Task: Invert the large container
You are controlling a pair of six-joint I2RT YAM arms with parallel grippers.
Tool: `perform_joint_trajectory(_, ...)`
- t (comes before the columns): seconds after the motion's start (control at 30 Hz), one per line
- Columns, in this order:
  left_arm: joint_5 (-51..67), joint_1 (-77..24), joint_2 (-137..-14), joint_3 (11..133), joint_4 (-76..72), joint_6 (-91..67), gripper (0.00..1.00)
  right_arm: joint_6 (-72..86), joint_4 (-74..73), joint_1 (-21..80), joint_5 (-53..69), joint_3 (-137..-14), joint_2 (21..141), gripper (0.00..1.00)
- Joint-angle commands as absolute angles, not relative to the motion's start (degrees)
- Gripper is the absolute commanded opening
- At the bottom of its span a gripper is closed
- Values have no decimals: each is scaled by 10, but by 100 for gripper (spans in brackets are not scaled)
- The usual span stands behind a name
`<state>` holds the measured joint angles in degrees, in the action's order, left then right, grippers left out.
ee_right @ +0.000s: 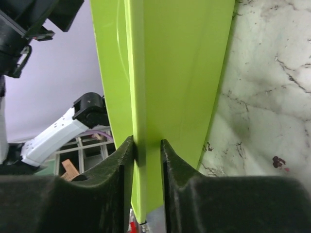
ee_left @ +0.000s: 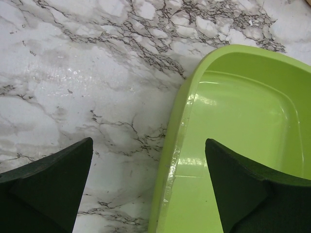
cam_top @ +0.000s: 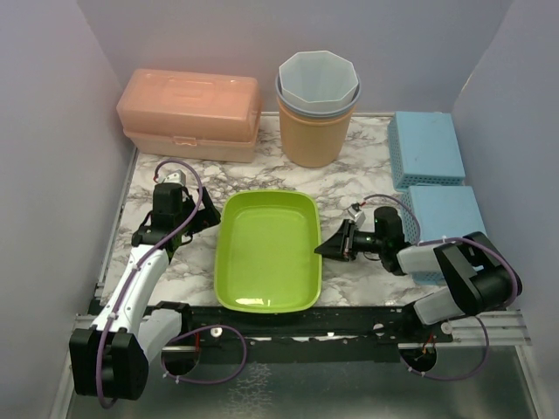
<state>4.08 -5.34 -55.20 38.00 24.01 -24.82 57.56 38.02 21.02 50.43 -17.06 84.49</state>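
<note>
Lime-green rectangular plastic tub [cam_top: 266,253] sits upright at the near-middle of the marble tabletop [cam_top: 367,157]. Right gripper [cam_top: 327,248]: fingers pinched on the tub's right rim. Left gripper [ee_left: 148,184]: fingers wide apart, straddling the left rim.

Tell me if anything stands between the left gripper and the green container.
Nothing visible does. The left gripper is open, one finger over the marble table and the other over the inside of the green container, with its left rim between them.
</note>
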Motion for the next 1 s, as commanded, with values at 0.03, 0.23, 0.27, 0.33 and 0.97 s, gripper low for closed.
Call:
perform_joint_trajectory(0.03,48,-51,-553,373,233,-247,99,605,443,212,524,-156,853,19)
perform_joint_trajectory(0.23,48,-52,-554,373,233,-247,99,619,461,212,518,-155,858,6)
perform_joint_trajectory(0.27,48,-52,-553,373,233,-247,99,620,459,212,516,-157,858,4)
perform_joint_trajectory(0.33,45,-52,-551,373,233,-247,99,620,454,212,515,-163,856,2)
perform_joint_trajectory(0.97,-34,-50,-499,375,246,-246,99,493,174,212,273,-195,584,0)
